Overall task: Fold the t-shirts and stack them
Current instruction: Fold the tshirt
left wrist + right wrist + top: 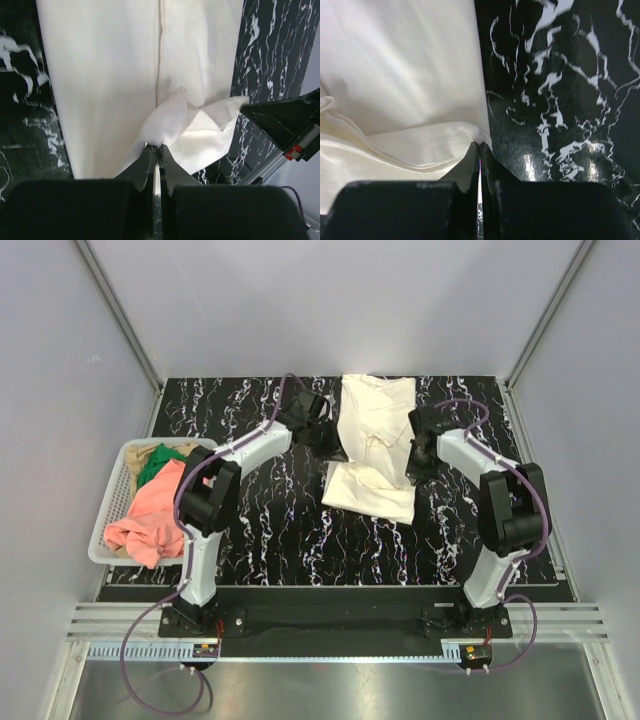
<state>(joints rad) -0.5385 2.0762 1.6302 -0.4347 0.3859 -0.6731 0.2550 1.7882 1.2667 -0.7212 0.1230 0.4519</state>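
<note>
Left pincer point(159, 147): clenched, fingertips pressed together on a raised peak of the cream shirt point(110, 75). The cloth rises off the flat panel into the tips in a small tent, just to the right of a straight seam running away from the pincer.

Right pincer point(480, 145): clenched too, tips closed on the shirt's edge at a stitched hem, where the cloth meets the bare table point(270, 520). In the left wrist view a pointed corner of cloth runs right up to the right pincer's tip.

Seen from above, the two pincers stand at the left and right sides of the cream shirt, about halfway along its length. The shirt lies at the middle of the table toward the far side, its far end reaching the far edge. The far part is a narrow strip; the near part spreads wider and sits slightly askew.

Table top: black with white veining.

Basket point(112, 490): white mesh, at the left edge of the table, well apart from the cream shirt. Inside it lies a salmon shirt point(150, 515), bunched and spilling over the near right rim, with a green shirt point(160, 462) and a tan shirt point(170, 449) behind it at the far end.
</note>
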